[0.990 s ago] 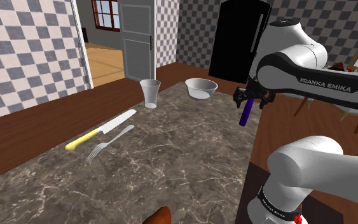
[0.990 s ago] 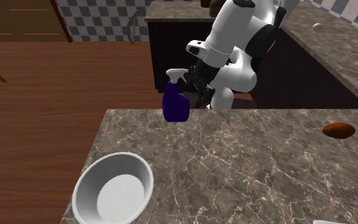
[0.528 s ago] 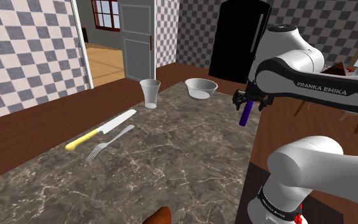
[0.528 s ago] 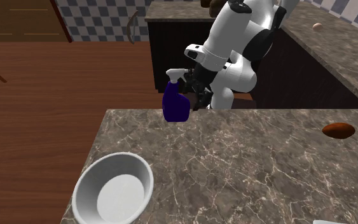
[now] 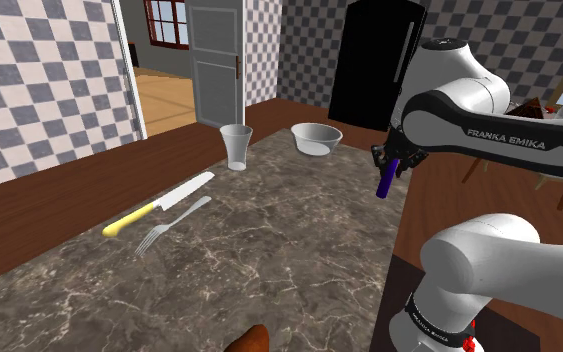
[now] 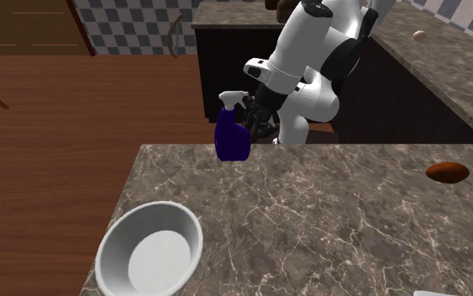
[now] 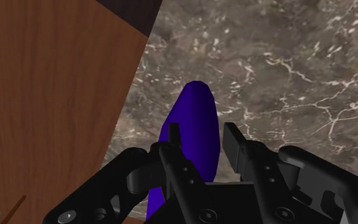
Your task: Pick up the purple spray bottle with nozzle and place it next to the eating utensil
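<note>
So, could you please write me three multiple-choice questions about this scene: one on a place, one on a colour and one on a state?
1. Where on the counter does the bottle stand?
A) in its middle
B) at its edge, by the gripper
C) at a far corner, away from the arm

2. Which colour is the handle of the knife?
A) red
B) green
C) yellow

3. How does the bottle stand?
A) upright, nozzle on top
B) on its side
C) upside down

Answers:
1 B: the second exterior view shows it at the edge nearest the arm.
2 C: the shoulder view shows a yellow handle.
3 A: its base is on the counter and its nozzle is on top.
</note>
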Available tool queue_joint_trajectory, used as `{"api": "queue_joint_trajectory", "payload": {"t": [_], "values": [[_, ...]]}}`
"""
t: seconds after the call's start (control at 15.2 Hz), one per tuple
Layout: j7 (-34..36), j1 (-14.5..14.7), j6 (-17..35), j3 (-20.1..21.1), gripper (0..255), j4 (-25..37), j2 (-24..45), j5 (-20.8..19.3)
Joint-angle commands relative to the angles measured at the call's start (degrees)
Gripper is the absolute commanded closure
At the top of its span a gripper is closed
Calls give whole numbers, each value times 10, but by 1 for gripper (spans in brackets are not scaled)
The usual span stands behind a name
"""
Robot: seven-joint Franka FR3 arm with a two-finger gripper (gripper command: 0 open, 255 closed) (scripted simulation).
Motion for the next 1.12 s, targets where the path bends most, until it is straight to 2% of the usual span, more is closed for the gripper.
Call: {"api": "queue_joint_trajectory", "payload": {"t": [0.0,0.2,1.06], "values": [[0,0,0,0,255,0,0,0],[0,0,0,0,255,-1,0,0],[-20,-5,-77,-1,255,111,31,3]]}}
